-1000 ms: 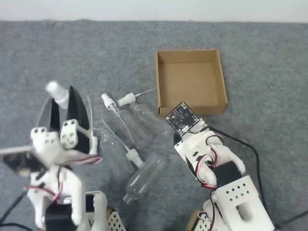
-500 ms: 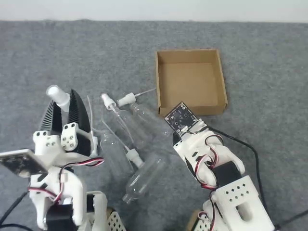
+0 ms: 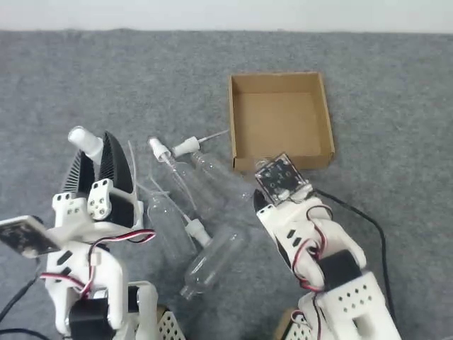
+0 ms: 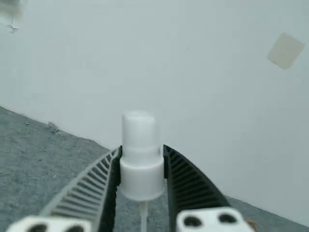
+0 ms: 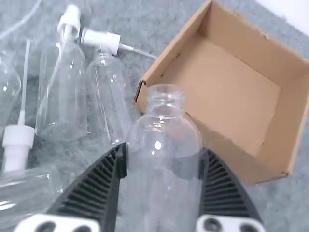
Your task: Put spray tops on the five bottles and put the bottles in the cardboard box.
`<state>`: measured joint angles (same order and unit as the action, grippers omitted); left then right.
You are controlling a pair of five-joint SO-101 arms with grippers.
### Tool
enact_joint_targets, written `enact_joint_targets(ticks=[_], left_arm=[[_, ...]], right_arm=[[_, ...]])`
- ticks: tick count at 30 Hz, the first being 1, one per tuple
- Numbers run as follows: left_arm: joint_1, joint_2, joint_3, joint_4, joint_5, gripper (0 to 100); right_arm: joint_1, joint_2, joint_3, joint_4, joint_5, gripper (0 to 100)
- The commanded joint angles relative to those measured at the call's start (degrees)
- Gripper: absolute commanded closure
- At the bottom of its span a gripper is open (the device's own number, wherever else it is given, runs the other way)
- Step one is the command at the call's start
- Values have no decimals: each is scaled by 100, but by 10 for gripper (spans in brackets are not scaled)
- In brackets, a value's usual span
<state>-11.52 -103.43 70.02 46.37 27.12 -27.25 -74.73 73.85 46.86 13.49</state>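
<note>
My left gripper (image 4: 141, 169) is shut on a white spray top (image 4: 140, 154), held up in the air at the table's left (image 3: 83, 140). A clear open-necked bottle (image 5: 164, 145) stands upright in my right gripper (image 5: 161, 162), whose fingers are shut on its body. It sits just in front of the cardboard box (image 5: 231, 96). In the high view the right wrist (image 3: 283, 180) hides that bottle beside the box (image 3: 281, 124). Several more clear bottles lie between the arms, two (image 3: 185, 185) (image 3: 219, 177) with spray tops at their necks.
Another bottle (image 3: 166, 227) and a larger one (image 3: 212, 258) lie near the table's front, with a loose spray top (image 3: 196, 230) and its tube between them. The table is covered in grey carpet. A pale wall rises behind the far edge.
My right arm has risen a little with its bottle. The left arm has sunk slightly, still holding the spray top.
</note>
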Motion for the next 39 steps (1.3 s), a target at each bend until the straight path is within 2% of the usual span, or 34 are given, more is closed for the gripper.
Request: enact_joint_targets(ticks=[1, 9, 14, 18, 25, 30, 34, 39], left_arm=[[35, -18, -66, 9, 334, 990], [35, -18, -75, 9, 826, 990], [-9, -18, -66, 9, 1196, 990], [35, -18, -66, 9, 1292, 990], [26, -18, -48, 0, 2154, 990], [26, -18, 75, 0, 2532, 990], [26, -18, 101, 0, 2567, 990], [35, -18, 145, -167, 2576, 990]], right_arm=[[48, -971, 167, -75, -211, 884], [-479, -2325, 888, -127, -202, 884], [-505, -2870, 1116, -127, -202, 884], [-523, -2932, 1160, -136, -202, 884], [-523, -2932, 1169, -145, -202, 884], [-532, -2923, 1521, -734, -202, 884], [-532, -2923, 1890, -1341, -202, 884], [-532, -2923, 1978, -1490, -202, 884]])
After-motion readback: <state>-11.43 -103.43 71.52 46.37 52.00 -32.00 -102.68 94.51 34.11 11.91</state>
